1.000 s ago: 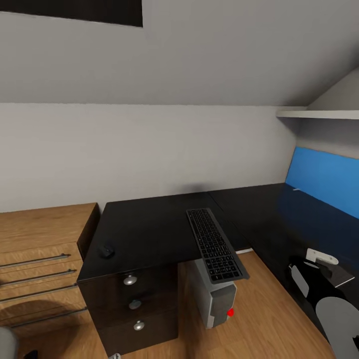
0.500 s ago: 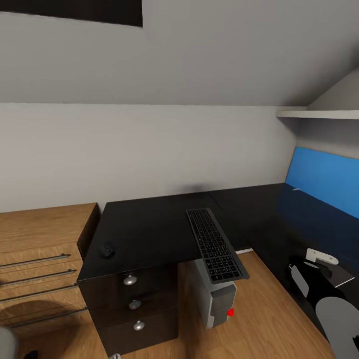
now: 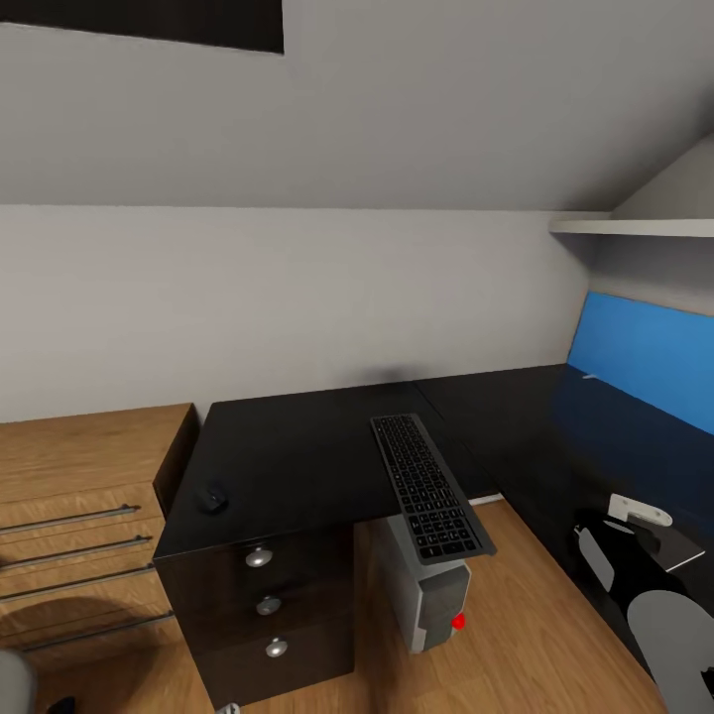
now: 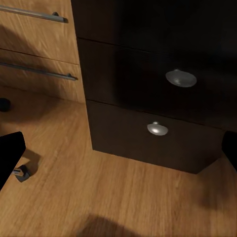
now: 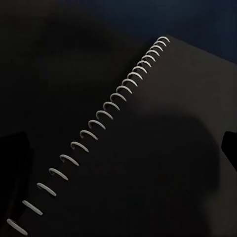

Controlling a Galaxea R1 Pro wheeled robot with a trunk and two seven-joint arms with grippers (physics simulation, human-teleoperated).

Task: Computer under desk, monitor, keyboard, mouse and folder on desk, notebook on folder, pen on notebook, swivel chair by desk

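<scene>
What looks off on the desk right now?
The keyboard lies askew: its near end sticks out past the desk edge, above the computer. The mouse sits apart from it, near the opposite edge.

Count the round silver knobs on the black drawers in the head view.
3: top knob, middle knob, bottom knob, stacked down the drawer fronts under the desk, below the mouse. Others may be hidden.
</scene>
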